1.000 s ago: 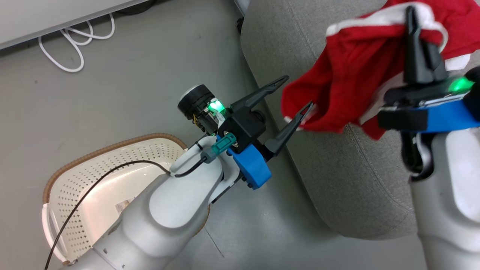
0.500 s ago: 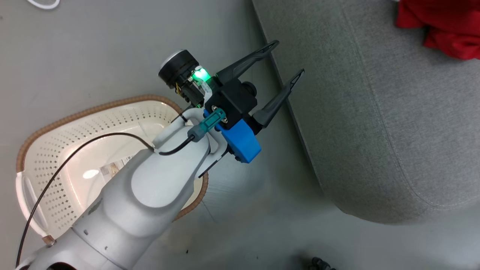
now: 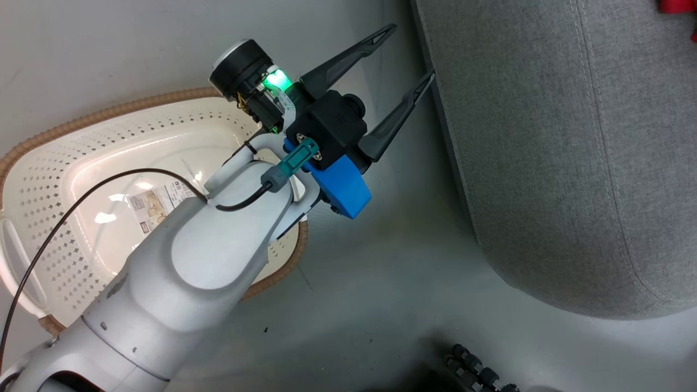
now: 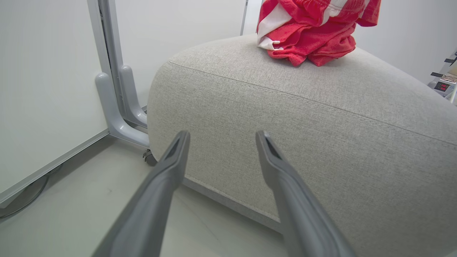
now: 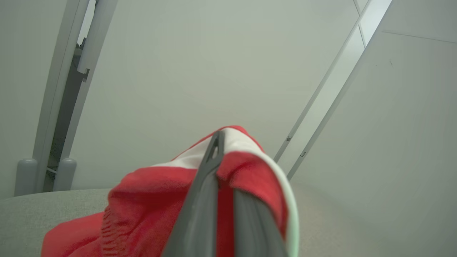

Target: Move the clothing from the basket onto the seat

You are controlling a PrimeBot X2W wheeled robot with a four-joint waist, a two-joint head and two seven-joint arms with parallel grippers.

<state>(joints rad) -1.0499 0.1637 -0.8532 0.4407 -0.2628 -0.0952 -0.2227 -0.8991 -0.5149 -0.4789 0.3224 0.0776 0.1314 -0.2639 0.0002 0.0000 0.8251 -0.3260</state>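
Observation:
My left gripper (image 3: pixel 412 50) stands open with nothing in it, over the floor between the basket (image 3: pixel 109 109) and the seat (image 3: pixel 544 163), its fingertips close to the seat's side. The cream basket has a brown rim and shows a paper label (image 3: pixel 158 204) on its floor; my left arm hides part of it. In the left wrist view the left gripper (image 4: pixel 222 135) points at the grey seat (image 4: pixel 303 125), where the red clothing (image 4: pixel 310 32) touches the top. My right gripper (image 5: pixel 217 142) is shut on the red clothing (image 5: pixel 142 207) above the seat (image 5: pixel 53 207). A red scrap of clothing (image 3: pixel 678 5) shows at the head view's corner.
A grey metal post foot (image 4: pixel 117 107) and a white wall panel stand behind the seat's left end. A black ribbed part (image 3: pixel 479 373) lies at the head view's bottom edge. Grey floor (image 3: pixel 381 283) runs between basket and seat.
The head camera has swung, so more of the basket shows. The right gripper with the clothing has passed out of the head view at the upper right. The left gripper stays open.

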